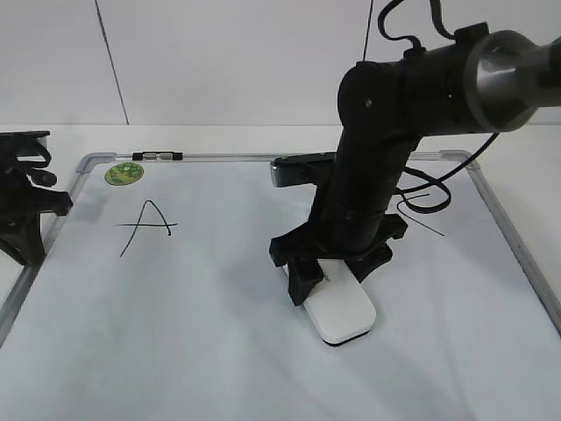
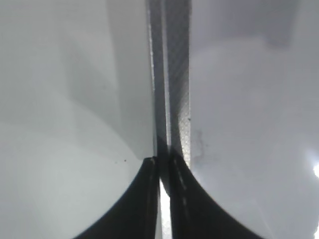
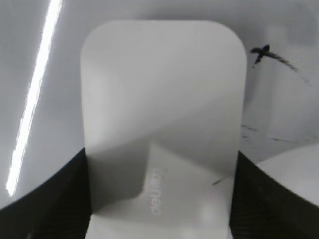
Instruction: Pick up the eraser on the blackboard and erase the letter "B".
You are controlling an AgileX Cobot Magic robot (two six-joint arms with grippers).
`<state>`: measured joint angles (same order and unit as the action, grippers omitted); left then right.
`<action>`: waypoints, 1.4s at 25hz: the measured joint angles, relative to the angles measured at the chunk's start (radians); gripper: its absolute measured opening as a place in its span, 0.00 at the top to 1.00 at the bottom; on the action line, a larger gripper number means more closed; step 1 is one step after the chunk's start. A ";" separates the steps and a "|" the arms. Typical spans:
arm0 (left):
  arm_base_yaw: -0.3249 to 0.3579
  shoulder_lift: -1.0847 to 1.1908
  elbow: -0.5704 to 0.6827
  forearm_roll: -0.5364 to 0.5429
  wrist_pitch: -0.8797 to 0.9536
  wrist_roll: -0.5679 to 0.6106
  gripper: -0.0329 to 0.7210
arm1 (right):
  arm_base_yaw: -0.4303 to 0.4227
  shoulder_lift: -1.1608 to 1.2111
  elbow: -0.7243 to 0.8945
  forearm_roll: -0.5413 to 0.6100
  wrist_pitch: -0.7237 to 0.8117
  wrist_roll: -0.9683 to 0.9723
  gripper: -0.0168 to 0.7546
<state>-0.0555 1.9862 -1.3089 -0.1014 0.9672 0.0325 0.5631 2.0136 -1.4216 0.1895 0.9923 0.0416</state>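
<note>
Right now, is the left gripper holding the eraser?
No, the eraser sits between the right gripper's fingers; the left gripper rests at the board's edge.

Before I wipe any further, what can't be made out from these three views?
- Letter "B": none visible in the exterior view; the right arm covers the middle of the blackboard.
- The mark right of the arm is partly hidden, unreadable.
- Eraser underside contact: hidden in the right wrist view by its own body.
- Left hand: fingers appear together.
</note>
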 joint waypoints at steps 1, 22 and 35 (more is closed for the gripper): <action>0.000 0.000 0.000 0.000 0.000 0.000 0.93 | -0.004 0.000 0.000 0.002 0.000 0.000 0.29; 0.000 0.000 0.000 0.000 0.000 0.000 0.93 | -0.252 -0.004 -0.010 -0.149 0.062 0.078 0.29; 0.000 0.000 0.000 0.002 0.002 0.000 0.93 | 0.025 0.009 -0.105 -0.054 0.074 0.078 0.29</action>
<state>-0.0555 1.9862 -1.3089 -0.0991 0.9691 0.0325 0.5885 2.0226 -1.5263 0.1354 1.0661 0.1195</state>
